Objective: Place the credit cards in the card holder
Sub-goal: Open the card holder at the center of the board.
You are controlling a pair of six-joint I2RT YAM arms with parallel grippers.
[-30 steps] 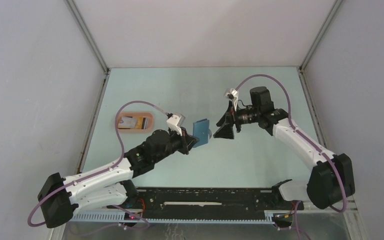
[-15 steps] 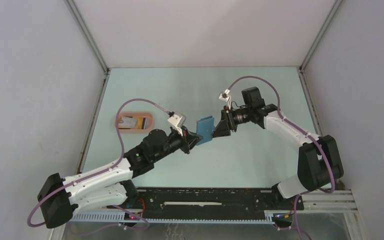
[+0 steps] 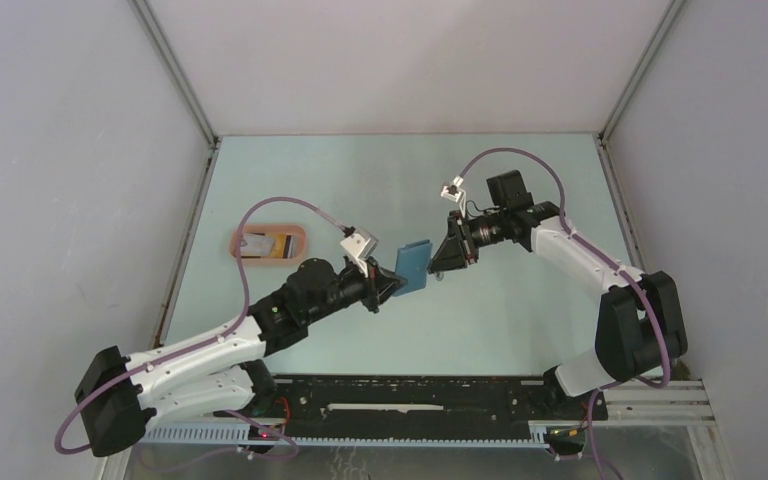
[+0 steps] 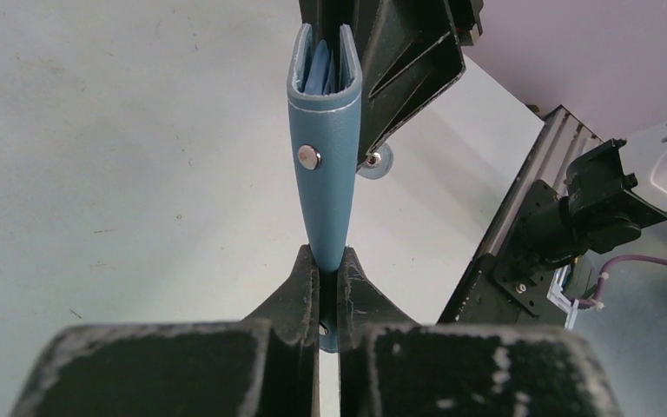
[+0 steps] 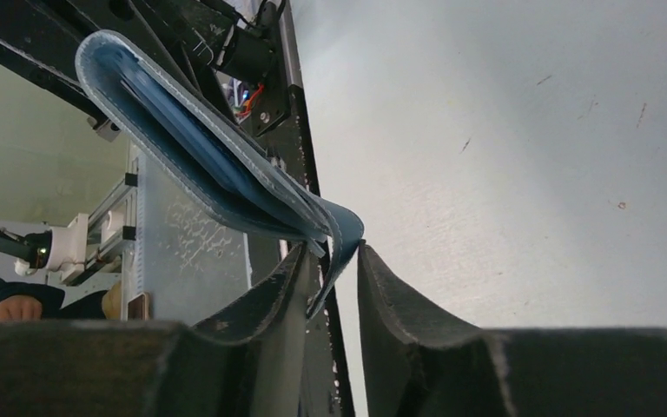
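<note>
The card holder (image 4: 323,156) is hanging in the air above the middle of the table (image 3: 360,180), between my two arms, and I am working on getting it open. My left gripper (image 4: 328,259) is clamping tight on its folded end, with the snap button facing my left wrist camera and the lighter blue slots showing at the far, open end. My right gripper (image 5: 337,252) is standing part-way open around the holder's closing strap only; that flap is lying between the fingers and curling against one of them, with a gap showing on the other side, so I am judging this as not yet a firm pinch. To do it well, I am aiming to catch just that strap and none of the inner slots, pinch it fully, then peel it sideways while my left grip is staying firm, so the holder is opening like a book rather than twisting out. The credit cards (image 3: 263,244) are lying in the pink tray (image 3: 303,242), well apart to the left.
</note>
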